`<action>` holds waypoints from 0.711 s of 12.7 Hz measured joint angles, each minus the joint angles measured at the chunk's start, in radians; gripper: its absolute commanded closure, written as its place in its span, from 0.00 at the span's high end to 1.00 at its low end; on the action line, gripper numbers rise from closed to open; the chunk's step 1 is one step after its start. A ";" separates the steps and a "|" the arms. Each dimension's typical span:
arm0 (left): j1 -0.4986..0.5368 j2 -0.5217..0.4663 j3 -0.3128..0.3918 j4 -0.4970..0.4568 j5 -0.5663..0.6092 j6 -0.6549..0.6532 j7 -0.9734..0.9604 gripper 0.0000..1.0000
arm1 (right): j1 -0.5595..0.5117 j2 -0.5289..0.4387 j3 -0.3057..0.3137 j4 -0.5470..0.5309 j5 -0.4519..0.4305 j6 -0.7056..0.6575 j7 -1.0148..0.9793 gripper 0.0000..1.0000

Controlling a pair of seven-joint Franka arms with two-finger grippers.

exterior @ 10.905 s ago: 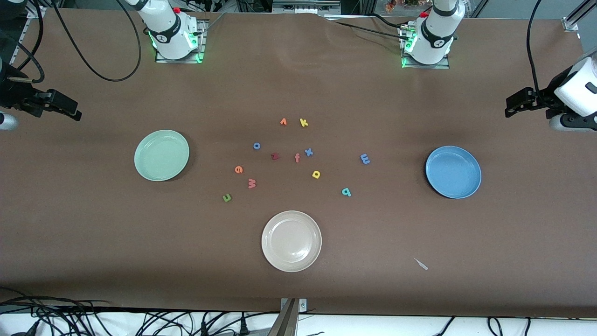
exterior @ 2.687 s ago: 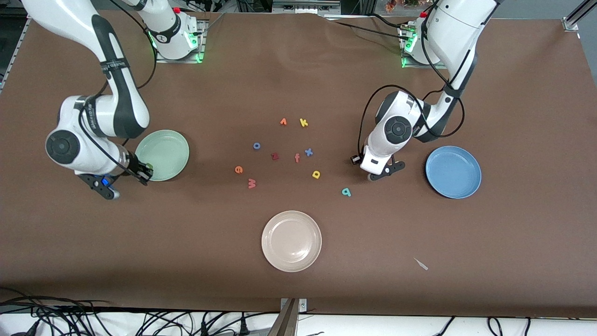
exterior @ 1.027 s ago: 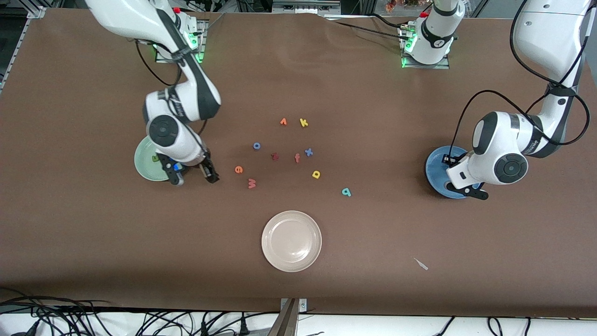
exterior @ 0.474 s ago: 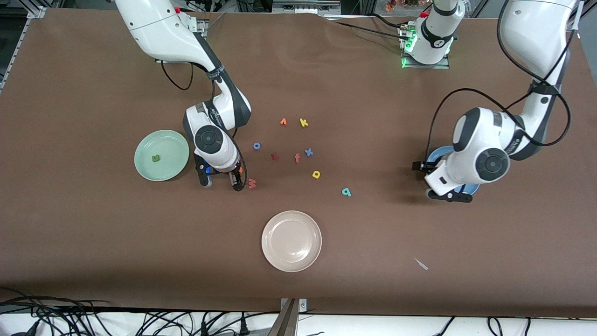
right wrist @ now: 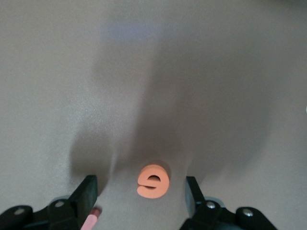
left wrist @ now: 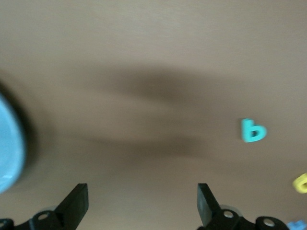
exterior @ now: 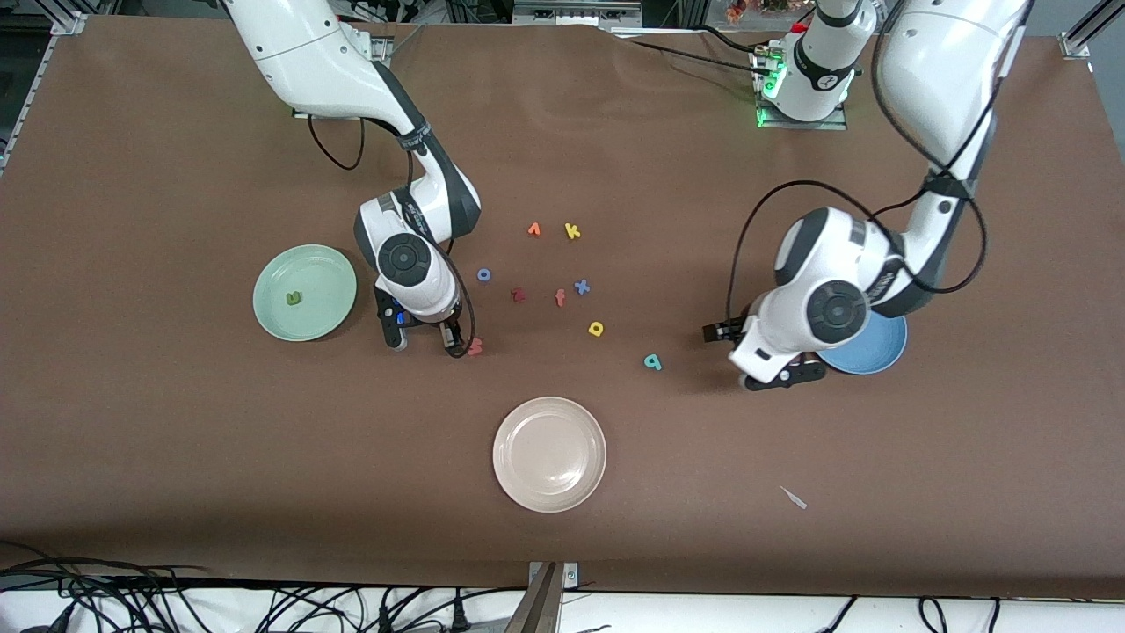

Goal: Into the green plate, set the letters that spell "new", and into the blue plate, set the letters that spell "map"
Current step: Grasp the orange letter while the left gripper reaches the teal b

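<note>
right gripper (right wrist: 141,191) low over the table with fingers spread and empty, straddling the orange e (right wrist: 153,180) lying flat between them beside the salmon w (exterior: 475,346), near the green plate (exterior: 327,264); left gripper (left wrist: 143,207) wide open, empty, teal p (left wrist: 252,131) off to one side.

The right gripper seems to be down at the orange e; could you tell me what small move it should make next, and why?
Probably close the fingers. The right gripper is low over the table with the orange e lying between its open fingers, not yet pinched. Only the green n lies in the green plate, so the e should follow it there.
</note>
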 measured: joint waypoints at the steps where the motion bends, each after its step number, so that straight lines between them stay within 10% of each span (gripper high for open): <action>1: -0.024 0.024 0.000 0.021 0.000 0.036 -0.057 1.00 | 0.000 0.000 -0.001 0.000 0.000 0.000 0.000 0.59; 4: -0.071 0.072 0.001 0.041 0.000 0.191 -0.192 1.00 | 0.000 0.000 -0.005 0.010 0.000 0.007 0.000 0.14; 9: -0.121 0.130 0.004 0.044 0.000 0.277 -0.284 1.00 | 0.000 -0.001 -0.010 0.016 0.000 0.006 0.000 0.12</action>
